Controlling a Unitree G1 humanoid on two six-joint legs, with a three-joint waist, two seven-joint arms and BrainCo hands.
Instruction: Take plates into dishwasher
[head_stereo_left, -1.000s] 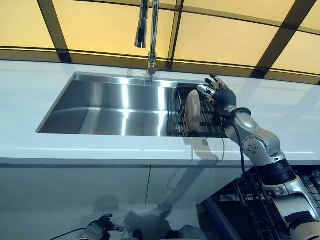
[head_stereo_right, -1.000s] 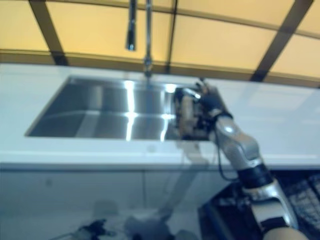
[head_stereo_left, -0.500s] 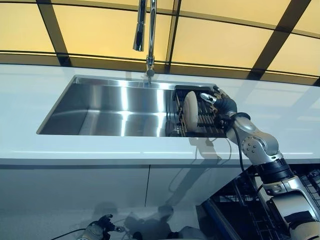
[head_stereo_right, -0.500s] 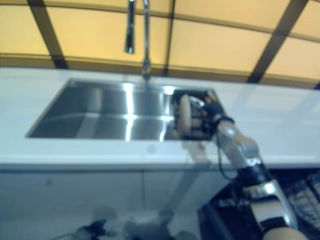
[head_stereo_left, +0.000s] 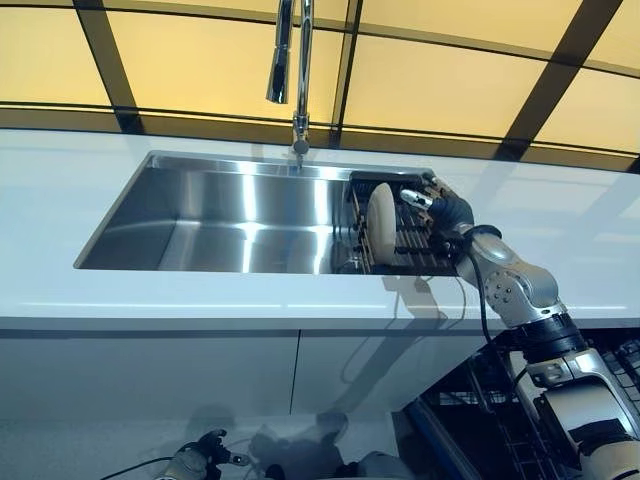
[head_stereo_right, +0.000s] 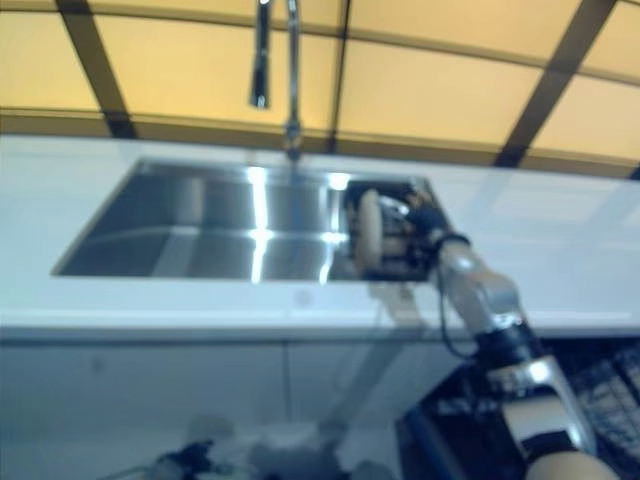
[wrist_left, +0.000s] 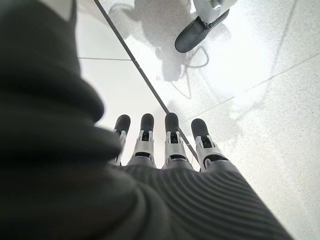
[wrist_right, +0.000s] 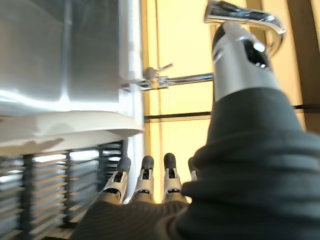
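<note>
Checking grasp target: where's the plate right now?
In the left eye view the plate stands on edge in the dark rack at the sink's right end, just left of the open right hand.

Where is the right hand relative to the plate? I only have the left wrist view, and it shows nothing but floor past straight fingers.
Observer: The right hand is down in the sink's right end, just right of the plate, which stands on edge in a dark rack.
Operator: Has it closed on the plate?
Observer: No. The right wrist view shows its fingers straight, with the plate's white rim beside them, not gripped.
Operator: Is the dishwasher open?
Observer: A dark wire basket shows pulled out below the counter, under the right arm.
Operator: And my left hand?
Observer: The left hand hangs low by the floor, well clear of the sink.
</note>
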